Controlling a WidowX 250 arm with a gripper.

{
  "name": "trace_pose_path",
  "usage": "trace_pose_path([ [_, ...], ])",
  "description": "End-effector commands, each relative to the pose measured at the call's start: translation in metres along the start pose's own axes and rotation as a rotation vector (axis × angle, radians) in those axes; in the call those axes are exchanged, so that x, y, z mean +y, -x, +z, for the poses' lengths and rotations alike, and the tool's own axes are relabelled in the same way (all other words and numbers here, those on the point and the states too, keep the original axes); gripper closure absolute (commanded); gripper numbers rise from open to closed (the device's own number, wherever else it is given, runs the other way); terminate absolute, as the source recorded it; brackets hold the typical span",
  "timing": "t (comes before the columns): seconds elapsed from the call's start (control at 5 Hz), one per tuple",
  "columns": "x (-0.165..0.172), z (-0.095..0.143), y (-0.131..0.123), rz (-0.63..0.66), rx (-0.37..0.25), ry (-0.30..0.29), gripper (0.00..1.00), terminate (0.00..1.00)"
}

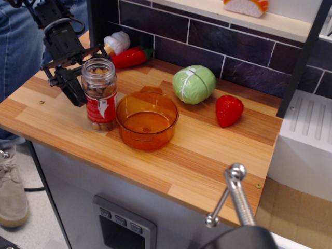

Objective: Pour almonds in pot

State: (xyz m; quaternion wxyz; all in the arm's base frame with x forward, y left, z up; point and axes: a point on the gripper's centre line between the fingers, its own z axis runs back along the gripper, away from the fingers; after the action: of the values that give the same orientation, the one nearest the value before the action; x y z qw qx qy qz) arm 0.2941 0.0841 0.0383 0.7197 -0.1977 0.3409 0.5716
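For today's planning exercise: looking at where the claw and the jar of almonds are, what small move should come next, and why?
Probably close the claw on the jar. Its fingers sit either side of the jar's upper part, the jar stands upright beside the pot, and the pot holds no almonds.
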Motion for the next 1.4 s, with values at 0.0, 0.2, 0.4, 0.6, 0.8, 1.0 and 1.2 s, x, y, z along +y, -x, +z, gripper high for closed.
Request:
trace_pose_path([
  [0.0,-0.005,0.052,0.043,-0.019,-0.264,0.194,1.00,0.00],
  [0.2,-0.015,0.046,0.063,-0.021,-0.403,0.223,1.00,0.00],
  [0.4,-0.022,0.036,0.081,-0.137,-0.664,0.291,1.00,0.00],
  [0.6,-0.025,0.035,0.084,-0.245,-0.889,0.368,1.00,0.00],
  [0.8,-0.034,0.043,0.083,-0.309,-0.996,0.406,1.00,0.00],
  [1.0,-0.042,0.045,0.081,-0.359,-1.124,0.426,1.00,0.00],
  [1.2,-0.041,0.039,0.083,-0.458,-1.221,0.442,1.00,0.00],
])
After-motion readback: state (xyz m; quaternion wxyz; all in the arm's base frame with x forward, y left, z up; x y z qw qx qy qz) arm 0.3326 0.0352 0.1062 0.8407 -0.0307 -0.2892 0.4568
